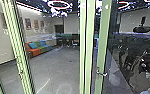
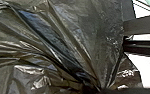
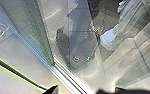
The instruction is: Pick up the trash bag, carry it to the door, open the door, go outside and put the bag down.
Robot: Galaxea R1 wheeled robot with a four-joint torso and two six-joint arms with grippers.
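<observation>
Left wrist view: my left gripper is clamped on the trash bag where the plastic bunches, bag very close to the wrist camera. Bag is black, thin, shiny, creases fanning out from the pinch. Right wrist view: camera aimed down at glass and a metal strip; can't tell if my right gripper is wide or narrow. Head view: green-framed door, metal handle.

You had the dark, shiny trash bag before you, its creased plastic gathered into tight folds.
</observation>
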